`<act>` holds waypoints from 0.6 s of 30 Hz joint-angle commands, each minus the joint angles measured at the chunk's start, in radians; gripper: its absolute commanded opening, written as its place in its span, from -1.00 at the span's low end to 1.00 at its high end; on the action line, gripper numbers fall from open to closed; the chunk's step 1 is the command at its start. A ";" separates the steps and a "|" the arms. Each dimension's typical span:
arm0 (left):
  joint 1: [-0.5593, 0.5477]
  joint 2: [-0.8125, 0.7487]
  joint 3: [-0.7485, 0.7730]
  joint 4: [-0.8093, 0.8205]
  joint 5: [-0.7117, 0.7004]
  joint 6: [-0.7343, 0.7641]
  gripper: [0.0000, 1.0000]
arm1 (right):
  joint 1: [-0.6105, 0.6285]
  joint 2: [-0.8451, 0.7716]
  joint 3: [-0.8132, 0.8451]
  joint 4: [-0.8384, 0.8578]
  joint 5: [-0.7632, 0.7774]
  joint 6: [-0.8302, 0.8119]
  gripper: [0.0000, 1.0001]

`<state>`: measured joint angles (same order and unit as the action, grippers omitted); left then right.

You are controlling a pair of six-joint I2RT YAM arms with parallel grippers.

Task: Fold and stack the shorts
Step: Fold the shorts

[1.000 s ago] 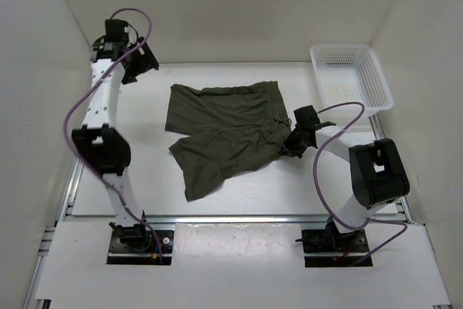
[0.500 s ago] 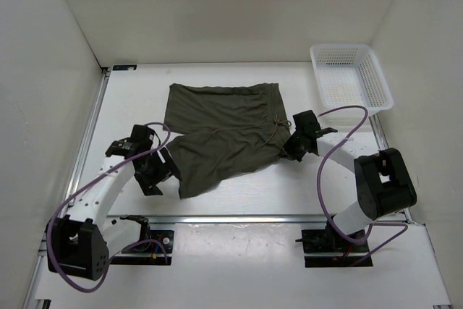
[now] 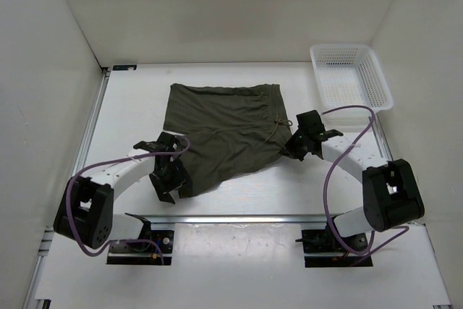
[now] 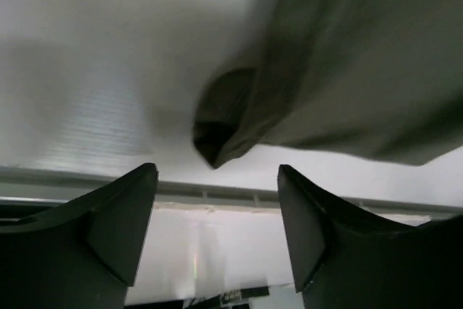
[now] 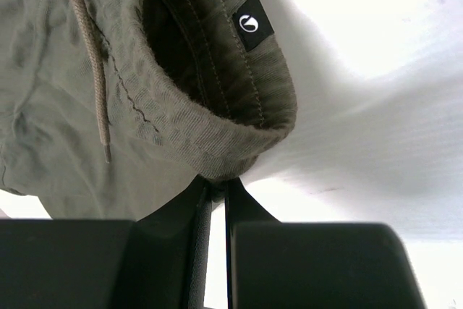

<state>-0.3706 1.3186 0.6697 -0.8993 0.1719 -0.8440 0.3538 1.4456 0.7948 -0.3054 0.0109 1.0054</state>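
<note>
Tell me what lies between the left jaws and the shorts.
Only a strip of bare table, shown in the left wrist view; the left gripper has its jaws open, the shorts' hem corner just ahead.

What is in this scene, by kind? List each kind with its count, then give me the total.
Shorts: 1
Basket: 1
Grippers: 2, the left gripper and the right gripper
Total: 4

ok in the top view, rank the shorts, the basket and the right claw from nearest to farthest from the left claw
1. shorts: their near-left hem corner lies right beside the left claw.
2. right claw: to the right, pinching the shorts' right edge.
3. basket: far right corner.
</note>
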 commanded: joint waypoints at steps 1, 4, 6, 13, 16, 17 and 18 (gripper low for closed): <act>-0.008 0.013 0.047 0.062 -0.052 -0.020 0.54 | -0.001 -0.048 -0.026 -0.021 0.024 -0.011 -1.00; -0.030 0.089 0.030 0.097 -0.063 -0.029 0.42 | -0.001 -0.048 -0.026 -0.021 0.024 -0.011 -1.00; -0.054 0.132 0.010 0.126 -0.049 -0.050 0.35 | -0.001 -0.057 -0.026 -0.021 0.024 -0.011 -1.00; -0.087 0.162 0.039 0.148 -0.069 -0.070 -0.72 | -0.001 -0.057 -0.026 -0.031 0.024 -0.031 -0.69; -0.064 0.104 0.098 0.090 -0.110 -0.070 -0.79 | -0.001 -0.111 -0.026 -0.081 0.058 -0.056 0.35; -0.064 0.088 0.120 0.071 -0.123 -0.070 -0.79 | -0.001 -0.128 -0.026 -0.098 0.073 -0.056 0.45; -0.064 0.074 0.140 0.053 -0.135 -0.070 -0.79 | -0.010 -0.146 -0.035 -0.133 0.087 -0.065 0.49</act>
<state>-0.4438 1.4593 0.7368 -0.8417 0.1169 -0.9062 0.3534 1.3731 0.7692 -0.3637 0.0425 0.9676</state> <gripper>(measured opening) 0.150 0.722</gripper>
